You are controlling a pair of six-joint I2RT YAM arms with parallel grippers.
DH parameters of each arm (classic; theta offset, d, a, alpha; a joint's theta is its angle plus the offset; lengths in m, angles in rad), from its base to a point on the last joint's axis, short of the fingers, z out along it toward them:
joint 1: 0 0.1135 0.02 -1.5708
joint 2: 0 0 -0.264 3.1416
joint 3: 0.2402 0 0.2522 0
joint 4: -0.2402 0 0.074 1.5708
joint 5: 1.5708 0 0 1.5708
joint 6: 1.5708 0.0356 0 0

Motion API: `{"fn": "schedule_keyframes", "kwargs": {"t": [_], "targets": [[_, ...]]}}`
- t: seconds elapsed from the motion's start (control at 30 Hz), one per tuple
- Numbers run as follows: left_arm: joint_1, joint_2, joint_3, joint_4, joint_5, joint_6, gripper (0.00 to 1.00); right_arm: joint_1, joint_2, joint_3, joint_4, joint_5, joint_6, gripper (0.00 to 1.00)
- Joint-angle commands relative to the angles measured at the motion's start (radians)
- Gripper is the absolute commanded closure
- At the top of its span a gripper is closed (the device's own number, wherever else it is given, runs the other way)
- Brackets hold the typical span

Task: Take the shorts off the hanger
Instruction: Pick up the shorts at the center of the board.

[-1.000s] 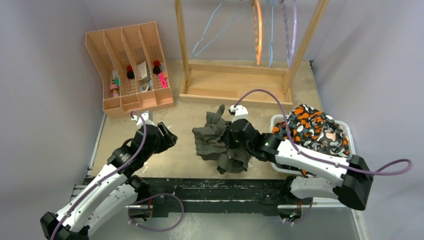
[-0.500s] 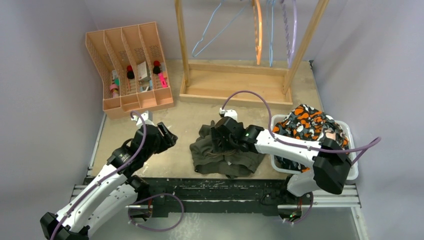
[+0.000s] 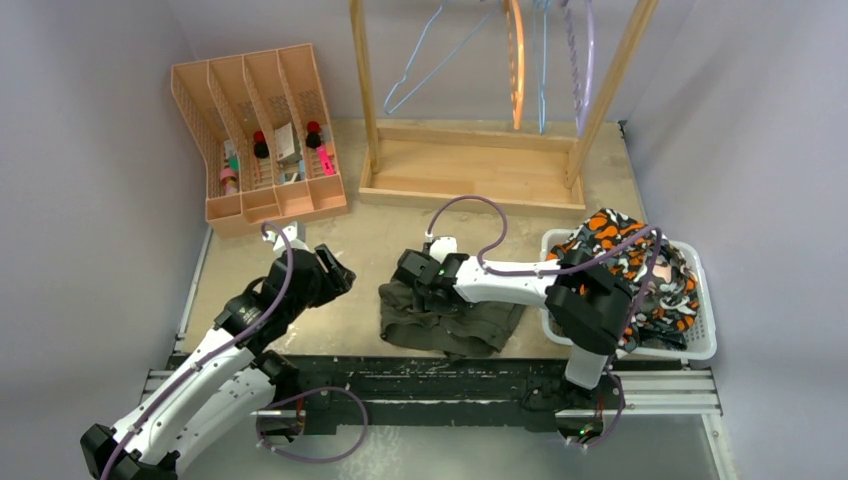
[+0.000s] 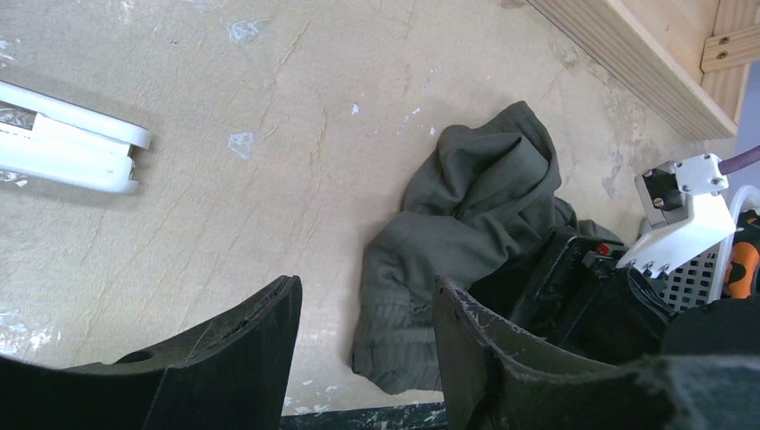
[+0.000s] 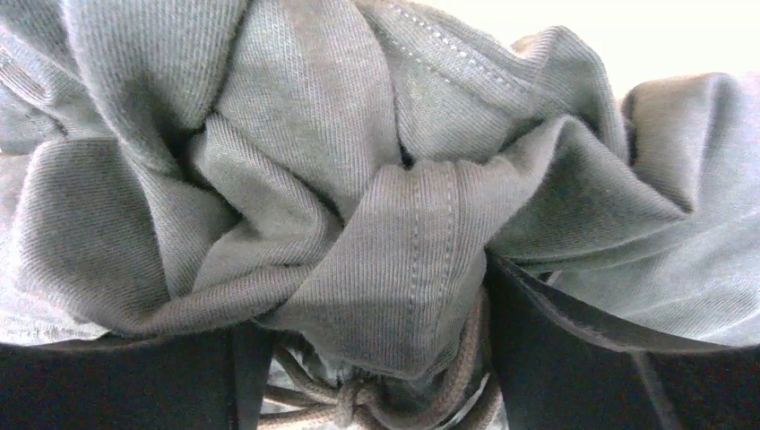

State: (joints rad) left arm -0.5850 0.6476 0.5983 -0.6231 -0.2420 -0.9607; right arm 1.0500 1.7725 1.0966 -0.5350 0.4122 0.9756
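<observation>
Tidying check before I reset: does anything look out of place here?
The olive green shorts lie crumpled on the table, in front of the wooden rack, rather than in the white basket holding the camouflage shorts.

We can read no text, label, brand, number or sign in any of the views. The small items (image 3: pixel 288 145) standing in the tan organizer (image 3: pixel 245 208) at the far left of the table (image 3: pixel 370 235) are too small for us to make out any lettering. The olive shorts (image 5: pixel 358 179), seen close from the right wrist, show us only plain ribbed fabric, stitching and a tied drawstring.
</observation>
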Motion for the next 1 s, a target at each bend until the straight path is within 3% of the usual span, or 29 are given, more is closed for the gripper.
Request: {"fn": "schedule_keyframes", "kwargs": {"t": [0.0,0.23,0.3,0.5,0.73,0.97], "targets": [[-0.004,-0.010,0.023,0.011,0.003,0.003,0.45,0.017,0.089,-0.030,-0.021,0.027,0.146,0.34],[-0.004,-0.024,0.026,0.001,-0.005,0.007,0.45,0.019,-0.168,-0.054,-0.029,0.115,0.088,0.87],[-0.004,-0.023,0.030,-0.005,-0.008,0.010,0.45,0.020,-0.241,-0.033,-0.063,0.120,0.057,0.94],[-0.004,-0.007,0.034,-0.011,-0.021,0.004,0.45,0.020,-0.432,0.058,-0.237,0.153,0.025,1.00],[-0.003,-0.021,0.030,-0.002,-0.026,0.003,0.45,0.019,-0.678,0.127,-0.387,0.183,0.012,1.00],[-0.004,-0.021,0.032,0.000,-0.022,0.002,0.45,0.019,-0.776,0.220,-0.558,0.250,0.020,1.00]]}}
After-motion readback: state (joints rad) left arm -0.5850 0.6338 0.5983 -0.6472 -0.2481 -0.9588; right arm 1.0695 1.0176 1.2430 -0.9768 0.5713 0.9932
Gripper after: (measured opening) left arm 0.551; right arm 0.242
